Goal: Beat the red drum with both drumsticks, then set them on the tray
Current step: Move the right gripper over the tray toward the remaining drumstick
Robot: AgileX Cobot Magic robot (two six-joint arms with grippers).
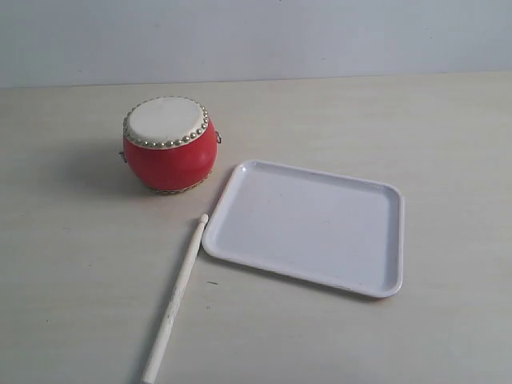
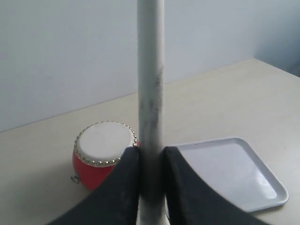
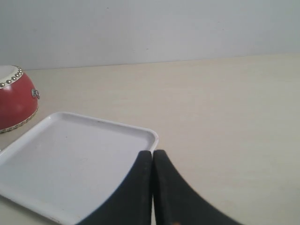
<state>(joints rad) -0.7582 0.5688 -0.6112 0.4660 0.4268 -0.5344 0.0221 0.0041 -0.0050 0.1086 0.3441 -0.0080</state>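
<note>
**A:** Red drum (image 1: 170, 144), where does it sit?

**B:** Upright on the pale table (image 1: 448, 144), cream skin up. It is near the white tray (image 1: 312, 224) but not touching it. The tray lies flat to the drum's right in the exterior view.

**A:** And the left arm?

**B:** The left gripper (image 2: 151, 152) faces the drum and tray from above the table. Its dark fingers (image 2: 124, 187) are clamped on a whitish drumstick (image 2: 150, 70), one on each side of the shaft. The stick runs on past the fingertips. In the exterior view another drumstick lies on the table, its tip just beside the tray's near-left corner. I cannot tell whether the tip touches the rim.

**A:** The right arm?

**B:** The right gripper (image 3: 153, 153) is held up short of the tray's near edge and points across the table at the grey wall (image 3: 187, 28). Its jaws are pressed together with nothing between them.

**A:** Can you see the arms themselves?

**B:** No, only the fingers show, and only in the wrist views.
</note>
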